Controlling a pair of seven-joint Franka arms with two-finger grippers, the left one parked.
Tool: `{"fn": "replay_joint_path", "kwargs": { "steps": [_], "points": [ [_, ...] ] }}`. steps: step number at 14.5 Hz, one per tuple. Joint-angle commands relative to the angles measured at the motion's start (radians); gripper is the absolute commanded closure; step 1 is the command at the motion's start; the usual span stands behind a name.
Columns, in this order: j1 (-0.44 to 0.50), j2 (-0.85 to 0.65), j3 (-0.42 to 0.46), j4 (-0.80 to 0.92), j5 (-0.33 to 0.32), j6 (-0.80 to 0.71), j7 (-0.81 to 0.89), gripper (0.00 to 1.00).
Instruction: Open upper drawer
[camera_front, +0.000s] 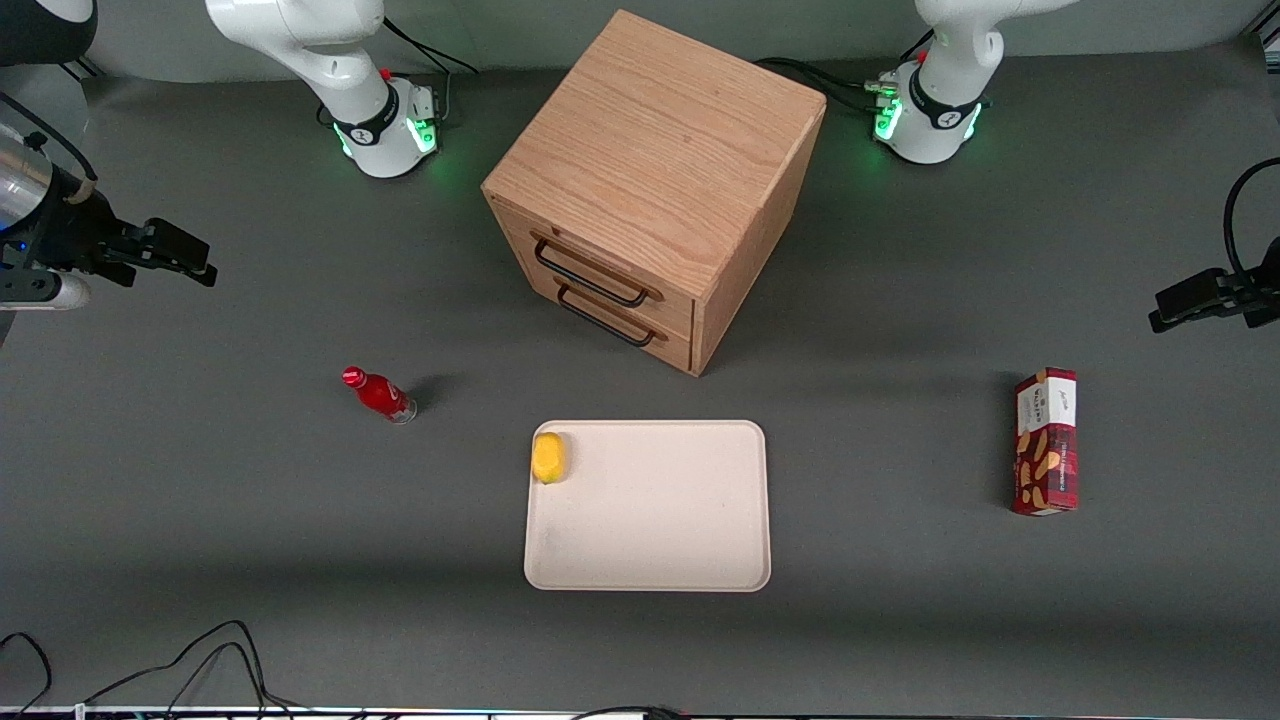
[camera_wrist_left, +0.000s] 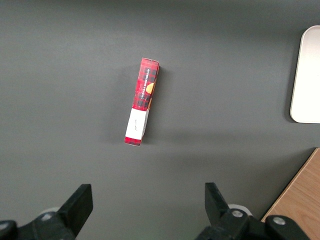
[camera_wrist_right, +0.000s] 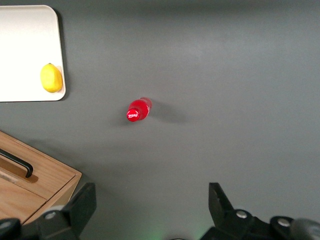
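The wooden cabinet (camera_front: 650, 150) stands in the middle of the table, turned at an angle. Its upper drawer (camera_front: 600, 262) is pushed in flush, with a long black bar handle (camera_front: 590, 277) across its front. The matching lower drawer (camera_front: 640, 335) is also shut. My gripper (camera_front: 195, 262) hangs open above the table toward the working arm's end, well apart from the cabinet, with nothing between its fingers. In the right wrist view the gripper (camera_wrist_right: 150, 195) is spread wide over bare table, and a corner of the cabinet (camera_wrist_right: 47, 177) with a black handle (camera_wrist_right: 20, 166) shows beside one finger.
A red bottle (camera_front: 380, 394) (camera_wrist_right: 137, 111) stands between my gripper and the tray. The cream tray (camera_front: 650, 560) lies nearer the front camera than the cabinet, with a lemon (camera_front: 548, 457) (camera_wrist_right: 51, 78) in one corner. A red snack box (camera_front: 1046, 440) (camera_wrist_left: 142, 100) lies toward the parked arm's end.
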Motion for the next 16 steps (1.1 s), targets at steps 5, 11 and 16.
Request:
{"fn": "replay_joint_path", "kwargs": {
  "steps": [5,11,16],
  "points": [
    [0.018,0.001,0.034,0.048,-0.017,-0.008,0.0,0.0],
    [0.022,0.059,0.195,0.12,-0.002,0.03,0.018,0.0],
    [0.029,0.127,0.348,0.125,-0.002,0.093,0.002,0.0]
  ]
}}
